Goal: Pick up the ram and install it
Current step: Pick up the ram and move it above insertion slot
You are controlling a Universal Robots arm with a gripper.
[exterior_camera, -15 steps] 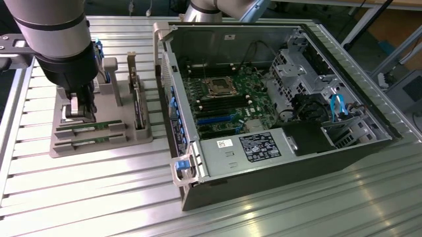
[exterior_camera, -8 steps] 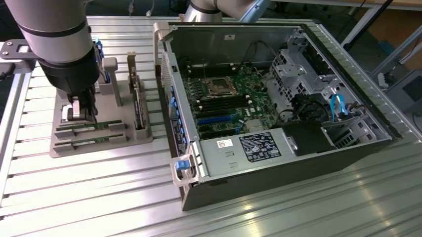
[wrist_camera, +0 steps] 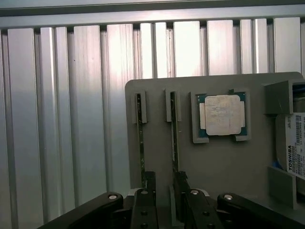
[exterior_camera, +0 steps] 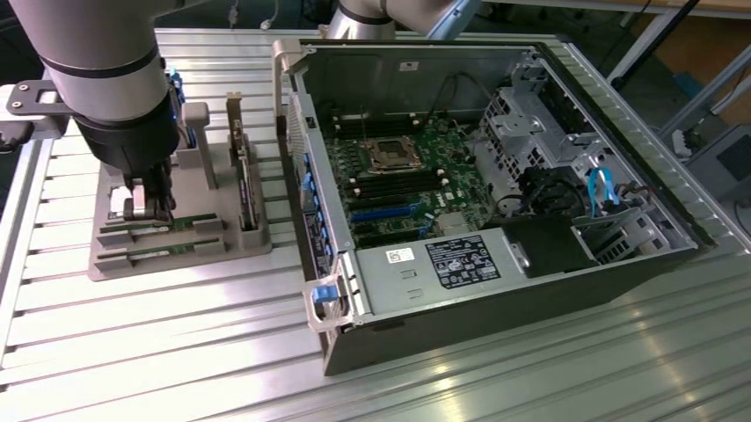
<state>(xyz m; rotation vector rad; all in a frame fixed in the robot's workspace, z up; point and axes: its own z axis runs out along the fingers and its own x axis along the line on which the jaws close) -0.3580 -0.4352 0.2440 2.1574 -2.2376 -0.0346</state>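
Two ram sticks point(wrist_camera: 139, 143) point(wrist_camera: 175, 138) stand on edge in slots of a grey holder point(wrist_camera: 157, 162); in the exterior view their green point(exterior_camera: 164, 230) shows low on that holder point(exterior_camera: 176, 255), at the left. My gripper point(wrist_camera: 164, 191) point(exterior_camera: 143, 204) is down over the sticks' near ends. It is open, with one dark finger point(wrist_camera: 148, 193) beside the first stick and the other point(wrist_camera: 182, 193) at the second. I cannot tell whether either finger touches a stick. The open computer case point(exterior_camera: 470, 176) lies to the exterior view's right, its motherboard memory slots point(exterior_camera: 382, 186) bare.
On the holder also sit a square silver processor point(wrist_camera: 222, 115), a Toshiba hard drive point(wrist_camera: 293, 143) and an upright green expansion card point(exterior_camera: 244, 176). Ribbed aluminium table point(exterior_camera: 176, 352) surrounds everything. A blue latch point(exterior_camera: 326, 292) juts from the case's near corner.
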